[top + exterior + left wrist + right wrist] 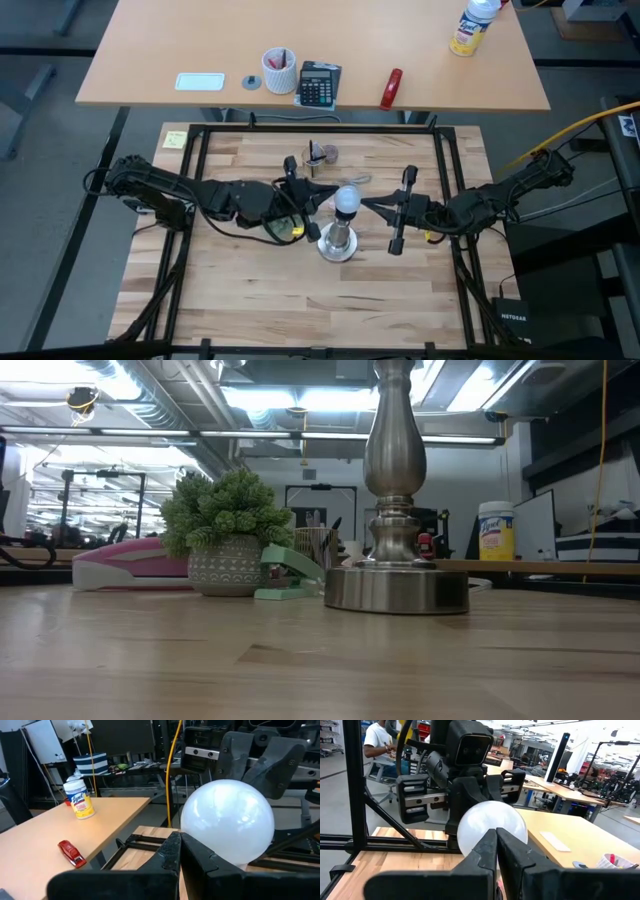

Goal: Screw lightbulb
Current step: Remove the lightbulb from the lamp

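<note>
The frosted white lightbulb (347, 199) sits on top of the silver stand (338, 245) at the table's middle, and its screw base is hidden. My left gripper (327, 203) reaches in level from the table's left, fingers shut, with their tips at the bulb's left side (200, 827). My right gripper (366, 205) reaches in level from the right, also shut, with its tips at the bulb's right side (490, 817). The low view shows only the stand's round base (397, 588) and stem. My left gripper has its shut fingertips (172, 845) level beside the bulb's lower left flank, and I cannot tell whether they touch it. My right gripper has its shut fingertips (490, 842) level in front of the bulb's right flank, hiding the spot, so I cannot tell whether they touch.
A small potted plant (322, 155) stands just beyond the stand, with a pink stapler (130, 565) and a green thing (290, 575) beside it. Black frame rails (300, 128) border the table. The far desk holds a calculator (319, 84), a red stapler (390, 88) and a wipes bottle (470, 25).
</note>
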Available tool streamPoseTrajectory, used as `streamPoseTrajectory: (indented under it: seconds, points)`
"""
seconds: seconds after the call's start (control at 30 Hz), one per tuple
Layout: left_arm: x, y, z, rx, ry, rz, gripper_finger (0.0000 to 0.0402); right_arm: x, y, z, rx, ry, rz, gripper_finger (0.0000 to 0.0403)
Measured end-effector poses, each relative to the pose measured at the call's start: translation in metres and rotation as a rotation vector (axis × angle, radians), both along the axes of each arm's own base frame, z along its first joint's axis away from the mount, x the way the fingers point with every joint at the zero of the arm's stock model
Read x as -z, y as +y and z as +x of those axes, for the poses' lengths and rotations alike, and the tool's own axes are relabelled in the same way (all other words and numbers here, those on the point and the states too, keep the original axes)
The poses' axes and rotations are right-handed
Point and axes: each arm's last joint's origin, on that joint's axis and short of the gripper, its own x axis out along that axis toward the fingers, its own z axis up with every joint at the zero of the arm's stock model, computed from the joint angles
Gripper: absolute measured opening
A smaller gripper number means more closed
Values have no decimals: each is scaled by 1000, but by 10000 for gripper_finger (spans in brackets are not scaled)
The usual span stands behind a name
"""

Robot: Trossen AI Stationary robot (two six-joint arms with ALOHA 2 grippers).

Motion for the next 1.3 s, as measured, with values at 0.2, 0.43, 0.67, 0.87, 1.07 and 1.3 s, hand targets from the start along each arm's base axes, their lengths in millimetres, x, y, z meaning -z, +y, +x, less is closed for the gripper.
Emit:
streamPoseTrajectory:
  seconds: [0.2,0.43,0.67,0.87,1.07,1.3]
  points:
    - [0,-4,-1,3,3,2,1,0,0,0,12,-1,0,17]
    - [0,-6,-2,-43,-3,6,1,0,-2,0,51,-1,-2,17]
    - [0,-4,-2,-67,6,21,1,-8,-3,-9,-46,-35,16,17]
    - [-4,-2,-5,-98,-5,39,1,-18,4,-28,-137,-74,13,17]
    - [-20,5,-19,-111,-36,52,1,-36,-3,-61,-124,-144,13,17]
    - [-24,9,-29,-115,4,81,1,-33,-11,-75,-131,-82,19,17]
